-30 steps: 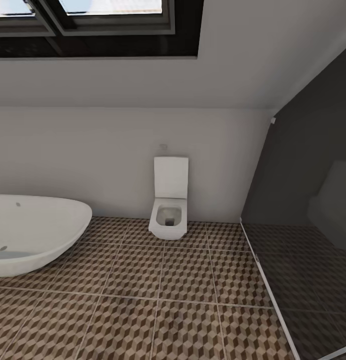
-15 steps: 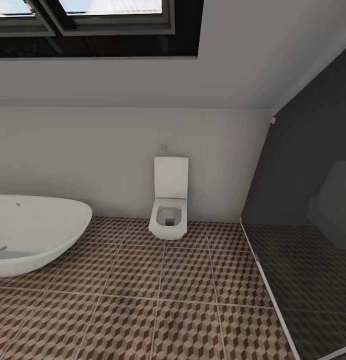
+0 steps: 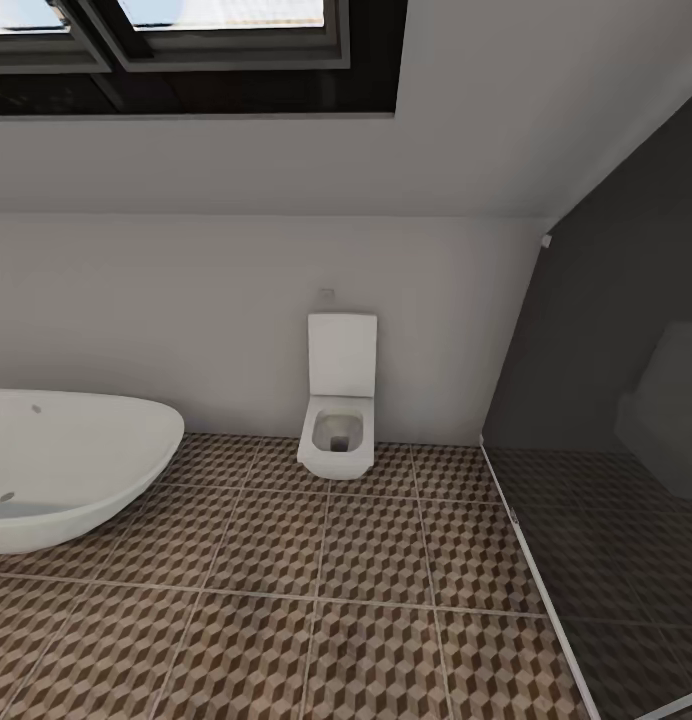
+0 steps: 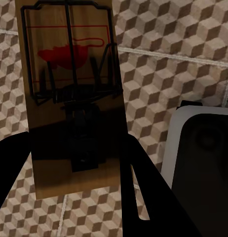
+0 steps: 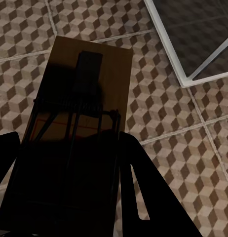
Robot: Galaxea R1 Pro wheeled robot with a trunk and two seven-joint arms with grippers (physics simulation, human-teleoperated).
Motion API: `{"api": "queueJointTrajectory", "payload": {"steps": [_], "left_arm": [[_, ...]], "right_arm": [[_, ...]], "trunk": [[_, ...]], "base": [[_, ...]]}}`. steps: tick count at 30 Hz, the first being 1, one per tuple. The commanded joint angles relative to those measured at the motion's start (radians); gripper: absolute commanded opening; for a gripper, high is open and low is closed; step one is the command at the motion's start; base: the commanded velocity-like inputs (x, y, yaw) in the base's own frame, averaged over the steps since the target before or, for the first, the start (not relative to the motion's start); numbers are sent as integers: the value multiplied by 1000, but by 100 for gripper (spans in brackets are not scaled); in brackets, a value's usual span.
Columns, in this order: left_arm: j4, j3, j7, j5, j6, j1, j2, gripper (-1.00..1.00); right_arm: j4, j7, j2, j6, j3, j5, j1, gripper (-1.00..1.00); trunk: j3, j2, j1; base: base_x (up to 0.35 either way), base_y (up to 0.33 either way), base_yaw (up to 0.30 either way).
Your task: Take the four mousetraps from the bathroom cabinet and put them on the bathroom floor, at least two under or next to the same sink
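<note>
Both my jaws hold tan wooden wire-framed mousetraps (image 4: 69, 98) (image 5: 77, 133) above the cube-patterned tiled bathroom floor (image 3: 366, 600) | no sink visible | risk: dropping them far from it.

We see our left gripper (image 4: 77, 173) holding a mousetrap (image 4: 72, 98), its dark jaws closed on either side of the tan board's lower part. The trap shows its black wire frame and red spot. Behind it lies the cube-patterned bathroom floor (image 4: 168, 59). A white-rimmed dark object (image 4: 203, 148) sits beside the trap, unidentifiable.
</note>
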Motion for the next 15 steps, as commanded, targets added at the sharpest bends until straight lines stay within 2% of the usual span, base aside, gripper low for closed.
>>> {"api": "queueJointTrajectory", "payload": {"steps": [1, 15], "left_arm": [[3, -7, 6, -2, -3, -1, -1, -100], [3, -7, 6, -2, -3, -1, -1, -100]], "right_arm": [[0, -9, 0, -2, 9, -2, -1, -100], [0, -9, 0, -2, 9, -2, -1, -100]], "trunk": [[-2, -2, 1], [-2, -2, 1]], "base": [[0, 0, 0], [0, 0, 0]]}}
